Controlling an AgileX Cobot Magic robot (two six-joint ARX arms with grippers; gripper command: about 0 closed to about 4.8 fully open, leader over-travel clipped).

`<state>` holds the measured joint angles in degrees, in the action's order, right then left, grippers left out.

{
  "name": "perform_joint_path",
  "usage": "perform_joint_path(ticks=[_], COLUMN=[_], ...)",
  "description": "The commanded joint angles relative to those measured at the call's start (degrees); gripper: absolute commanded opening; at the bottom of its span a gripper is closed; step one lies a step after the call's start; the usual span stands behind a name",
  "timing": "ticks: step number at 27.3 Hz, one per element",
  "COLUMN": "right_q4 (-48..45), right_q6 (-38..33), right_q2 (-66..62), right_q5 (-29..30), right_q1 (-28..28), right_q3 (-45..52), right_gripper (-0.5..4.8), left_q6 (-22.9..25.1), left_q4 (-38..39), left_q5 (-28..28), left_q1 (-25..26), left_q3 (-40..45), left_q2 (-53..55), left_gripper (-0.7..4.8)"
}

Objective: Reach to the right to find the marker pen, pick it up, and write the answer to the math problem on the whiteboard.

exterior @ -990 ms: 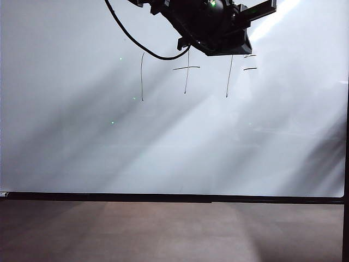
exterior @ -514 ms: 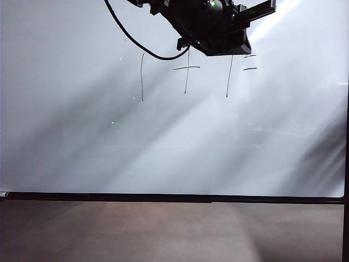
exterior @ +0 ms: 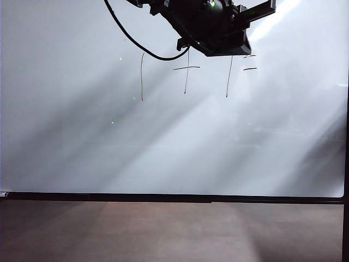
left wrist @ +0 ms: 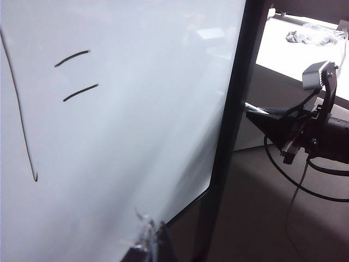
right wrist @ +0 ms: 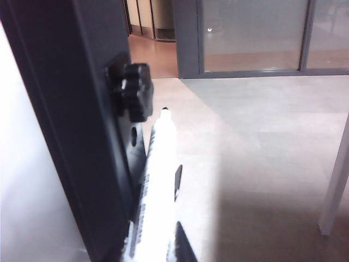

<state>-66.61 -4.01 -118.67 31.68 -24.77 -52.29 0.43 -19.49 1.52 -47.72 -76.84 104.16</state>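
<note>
The whiteboard [exterior: 174,142] fills the exterior view, with "1 + 1 =" [exterior: 186,68] handwritten near its top. No answer is in view. The left arm's black wrist [exterior: 212,27] hangs over the sum, and its fingers do not show there. In the left wrist view the left gripper [left wrist: 151,237] sits shut before the whiteboard [left wrist: 136,109], below the equals sign [left wrist: 76,76]. Past the board's edge, the right gripper [right wrist: 159,218] is shut on the marker pen [right wrist: 158,164]. The pen is a white stick with its dark tip pointing away from the wrist.
The board's black frame [right wrist: 71,109] with a black knob [right wrist: 136,90] stands right beside the pen. The left wrist view shows the right arm [left wrist: 322,131] and a black cable [left wrist: 283,174] beyond the frame [left wrist: 234,109]. A white post [right wrist: 335,180] stands on the grey floor.
</note>
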Motion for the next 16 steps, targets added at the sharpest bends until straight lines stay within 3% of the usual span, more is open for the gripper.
perform_joint_path(ticks=[1,7,9,12,16], right_q4=[-2.1,-3.3,-2.6,-2.1,6.0], right_q6=[-0.9,-9.6,-16.0,-20.6,-25.7], right_q2=[0.4,11.7,18.9,29.4,42.0], right_q5=[0.2,-5.1,-6.0,-10.2,-9.2], right_q1=[-0.6,-8.2,-10.7,-10.8,-10.8], right_q3=[-0.1,3.0,6.5,11.8,17.6], right_gripper=[-0.05,-0.05,-0.05,-0.05,-0.05], left_q6=[0.2,0.2,0.2,0.2,0.2], left_q4=[-0.8,-3.7,-3.8,-3.8,-3.6], left_q5=[-0.2,1.5,1.5,3.9,4.3], left_q1=[0.0,1.0,1.2,0.9,-1.2], left_q3=[-0.2,-0.2,-0.1,-0.1,-0.1], left_q2=[-0.2,-1.1,-3.4,-6.7,-8.3], left_gripper=[-0.04,-0.04,-0.04,-0.04,-0.04])
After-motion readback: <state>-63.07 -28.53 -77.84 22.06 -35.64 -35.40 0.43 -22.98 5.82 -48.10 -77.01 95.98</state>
